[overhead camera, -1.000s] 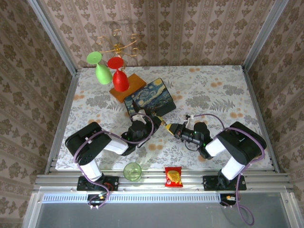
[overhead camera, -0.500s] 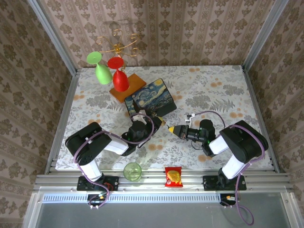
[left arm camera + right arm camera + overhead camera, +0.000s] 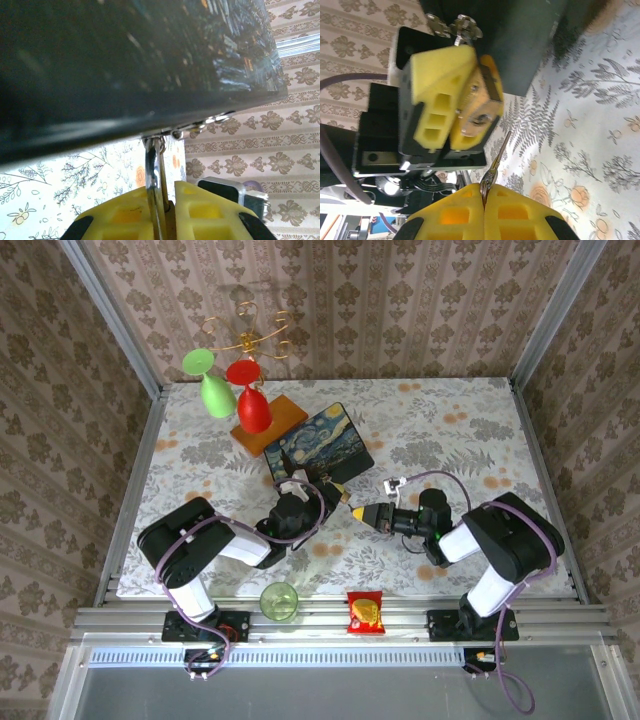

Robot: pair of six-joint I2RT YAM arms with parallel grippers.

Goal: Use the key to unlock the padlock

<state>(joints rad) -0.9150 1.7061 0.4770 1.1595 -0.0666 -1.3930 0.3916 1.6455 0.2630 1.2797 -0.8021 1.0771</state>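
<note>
The right hand [image 3: 484, 202], clamping the key [image 3: 496, 159], has re-aimed at the padlock [image 3: 481, 114] gripped by the left hand [image 3: 160, 212], so insertion looks next.

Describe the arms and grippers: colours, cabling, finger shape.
The left arm and right arm both have black joints with white link covers, and a purple cable loops loosely along each. The left gripper and right gripper carry blocky yellow fingers moulded with rectangular pockets, set on black mounts.
</note>
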